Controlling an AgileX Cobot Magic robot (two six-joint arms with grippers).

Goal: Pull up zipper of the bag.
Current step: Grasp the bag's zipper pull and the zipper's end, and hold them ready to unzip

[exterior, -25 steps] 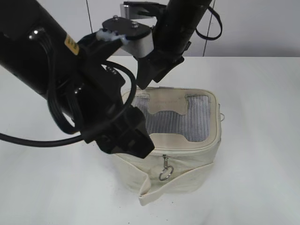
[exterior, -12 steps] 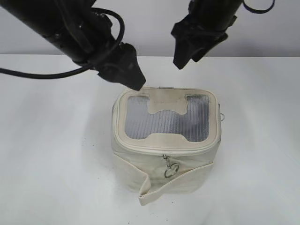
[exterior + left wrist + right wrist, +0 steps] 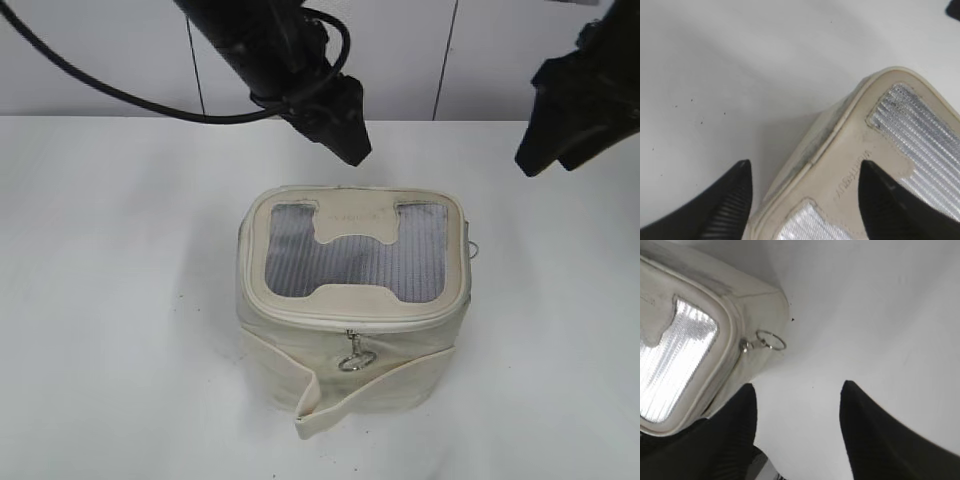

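The cream-white boxy bag (image 3: 350, 345) stands mid-table, its mesh-window lid (image 3: 355, 250) facing up. The zipper (image 3: 300, 316) runs round the lid rim. One silver slider with a ring pull (image 3: 353, 358) hangs at the front; a second ring pull (image 3: 476, 249) sits at the right side and also shows in the right wrist view (image 3: 771, 340). My left gripper (image 3: 352, 150) is open and empty, above the bag's back edge (image 3: 805, 162). My right gripper (image 3: 530, 160) (image 3: 800, 390) is open and empty, raised to the right of the bag.
A loose cream strap (image 3: 330, 395) wraps the bag's front and hangs at its lower left. The white table (image 3: 120, 330) extends on all sides. A white panelled wall (image 3: 120, 60) stands behind.
Both arms have lifted up and away from the bag. The left arm swung from the bag's front-left to behind it. The right gripper moved far to the right. The bag stayed put.
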